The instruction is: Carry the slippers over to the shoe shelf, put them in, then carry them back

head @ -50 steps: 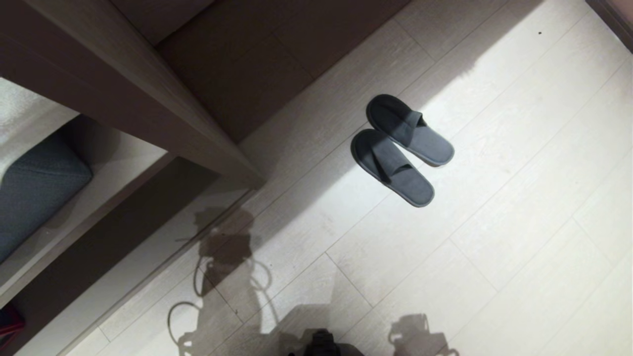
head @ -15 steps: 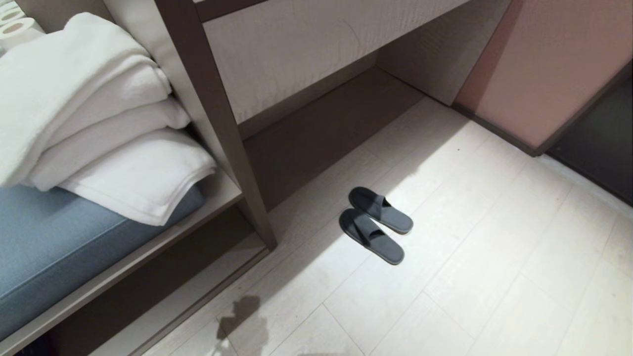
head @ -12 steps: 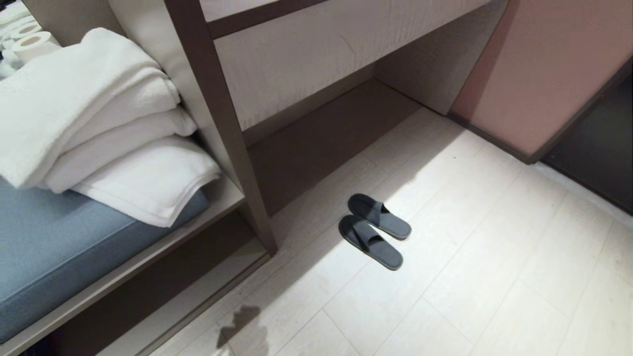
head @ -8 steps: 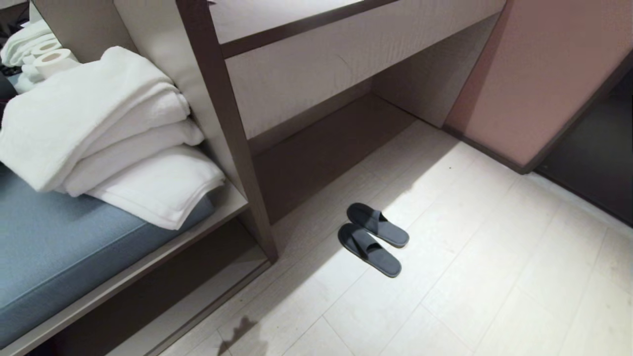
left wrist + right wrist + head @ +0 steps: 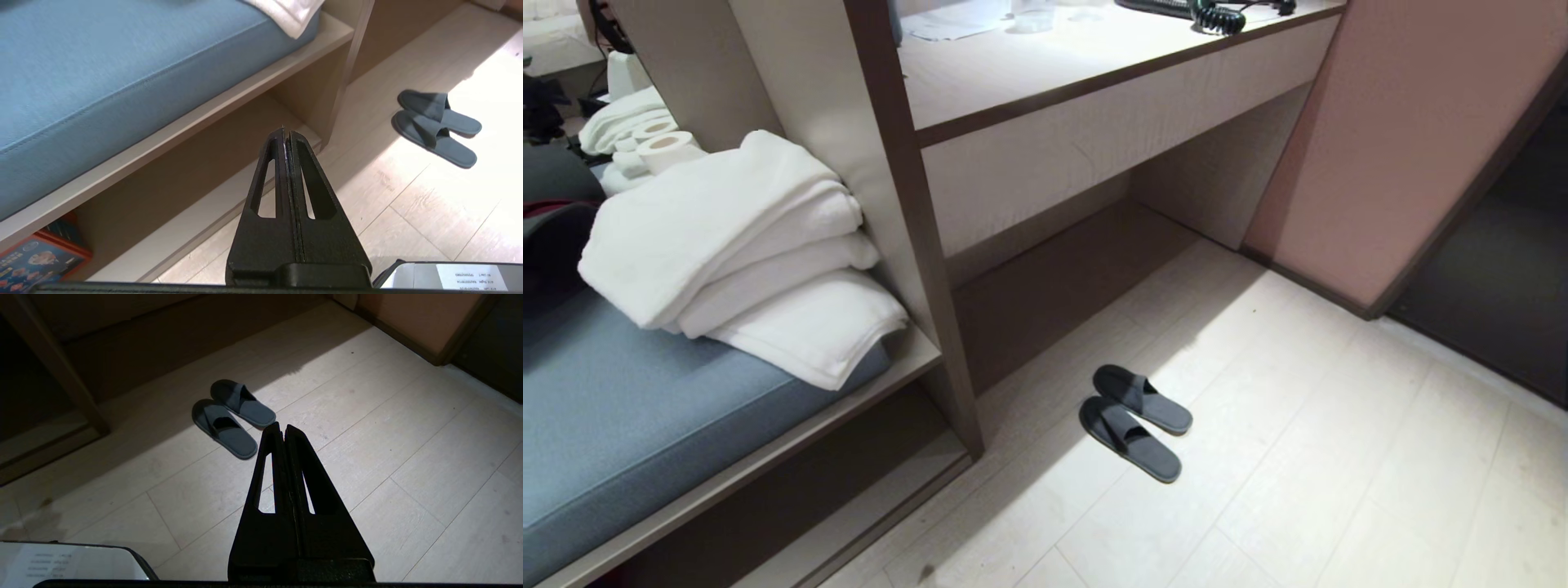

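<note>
The slippers (image 5: pixel 1135 420), a dark grey pair, lie side by side on the pale floor just in front of the desk's open underside. They also show in the left wrist view (image 5: pixel 437 126) and the right wrist view (image 5: pixel 233 416). My left gripper (image 5: pixel 285 131) hangs shut and empty near the bench's lower front, well apart from the slippers. My right gripper (image 5: pixel 284 426) is shut and empty above the floor, short of the pair. Neither arm shows in the head view. The shoe shelf is out of view.
A bench with a blue cushion (image 5: pixel 645 425) carries folded white towels (image 5: pixel 743 253) on the left, with a low open recess (image 5: pixel 171 179) beneath. A taupe desk (image 5: pixel 1094 122) stands behind the slippers, a pink wall panel (image 5: pixel 1405 147) to the right. A colourful box (image 5: pixel 36 257) sits under the bench.
The head camera has risen and tilted up, so the whole scene has slid down and the desk top has come into view. The slippers lie where they were on the floor.
</note>
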`<state>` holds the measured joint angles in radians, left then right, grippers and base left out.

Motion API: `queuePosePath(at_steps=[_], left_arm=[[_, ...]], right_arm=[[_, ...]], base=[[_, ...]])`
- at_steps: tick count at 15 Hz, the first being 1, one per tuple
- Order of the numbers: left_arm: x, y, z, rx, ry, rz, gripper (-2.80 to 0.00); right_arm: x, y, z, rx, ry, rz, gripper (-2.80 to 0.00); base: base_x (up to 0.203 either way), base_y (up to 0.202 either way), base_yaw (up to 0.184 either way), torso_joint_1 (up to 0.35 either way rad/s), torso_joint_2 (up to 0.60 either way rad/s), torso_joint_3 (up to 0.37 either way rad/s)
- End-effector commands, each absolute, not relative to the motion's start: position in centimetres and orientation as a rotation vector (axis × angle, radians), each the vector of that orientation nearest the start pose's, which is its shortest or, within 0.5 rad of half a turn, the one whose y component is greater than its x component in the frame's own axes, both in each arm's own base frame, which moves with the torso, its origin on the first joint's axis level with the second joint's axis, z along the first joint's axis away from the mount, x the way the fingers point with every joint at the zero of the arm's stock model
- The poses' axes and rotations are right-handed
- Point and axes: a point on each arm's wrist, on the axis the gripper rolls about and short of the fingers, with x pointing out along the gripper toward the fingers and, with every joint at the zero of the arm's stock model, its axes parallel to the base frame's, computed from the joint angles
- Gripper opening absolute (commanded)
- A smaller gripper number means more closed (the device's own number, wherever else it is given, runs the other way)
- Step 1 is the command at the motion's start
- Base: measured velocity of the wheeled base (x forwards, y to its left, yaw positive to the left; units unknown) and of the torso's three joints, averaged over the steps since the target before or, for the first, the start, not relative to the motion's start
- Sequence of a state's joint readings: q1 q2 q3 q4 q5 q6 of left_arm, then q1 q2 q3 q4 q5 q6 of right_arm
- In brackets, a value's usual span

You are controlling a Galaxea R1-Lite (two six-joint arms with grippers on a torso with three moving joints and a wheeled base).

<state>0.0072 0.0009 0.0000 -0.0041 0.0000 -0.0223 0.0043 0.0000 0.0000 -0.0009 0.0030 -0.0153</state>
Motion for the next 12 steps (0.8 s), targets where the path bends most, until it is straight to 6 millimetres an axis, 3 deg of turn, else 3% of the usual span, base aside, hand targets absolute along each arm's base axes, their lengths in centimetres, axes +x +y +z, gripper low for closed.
queuePosePath(at_steps=[1,12], left_arm=[[-2.27,-0.02,7.6,-0.023,-0.003,0.008,-2.8],[-2.27,-0.02,7.6,-0.023,-0.003,0.008,-2.8]], right_arm=[[-2.27,0.0,7.55,-0.022,0.002,0.008,-2.8],[-2.27,0.0,7.54,-0.024,0.003,0.008,-2.8]], base=[[0.0,0.0,0.0,0.004,0.0,0.206],[0.0,0.0,0.0,0.003,0.0,0.204]])
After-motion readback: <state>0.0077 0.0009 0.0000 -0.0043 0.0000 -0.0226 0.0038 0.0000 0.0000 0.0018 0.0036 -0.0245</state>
